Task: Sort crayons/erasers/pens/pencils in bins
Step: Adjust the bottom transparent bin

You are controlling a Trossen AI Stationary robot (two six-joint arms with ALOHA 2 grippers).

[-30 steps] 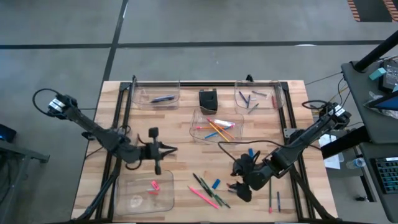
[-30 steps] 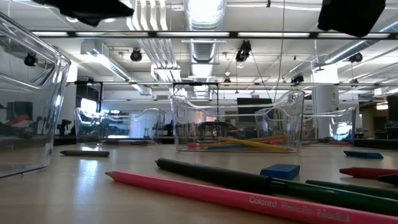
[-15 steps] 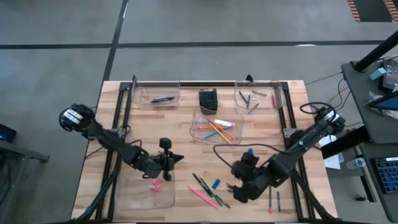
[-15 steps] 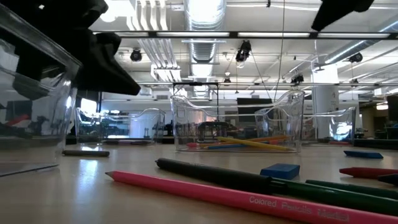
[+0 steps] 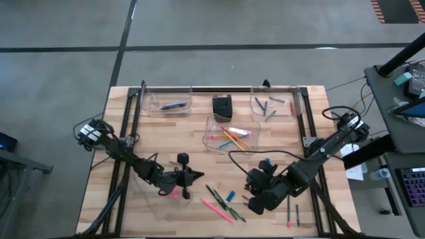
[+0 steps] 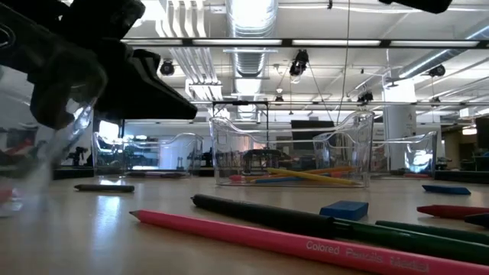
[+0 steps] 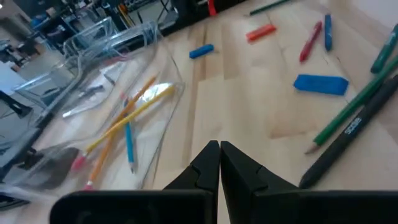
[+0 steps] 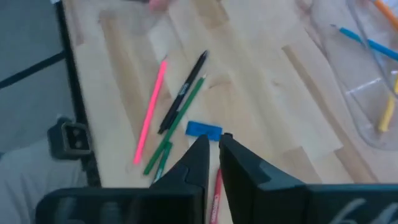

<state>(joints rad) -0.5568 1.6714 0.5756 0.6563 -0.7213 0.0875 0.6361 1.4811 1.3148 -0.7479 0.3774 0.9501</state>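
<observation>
With the left claw pinched together and empty and the right claw nearly shut, the left claw (image 5: 188,176) and right claw (image 5: 252,199) flank loose pencils (image 5: 219,202) and a blue eraser (image 5: 230,196) on the desk (image 5: 199,166): light, stiff, likely slippery sticks, best pinched mid-shaft.

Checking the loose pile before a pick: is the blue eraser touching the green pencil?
Apart. The right wrist view shows bare wood between the blue eraser and the green pencil.
</observation>
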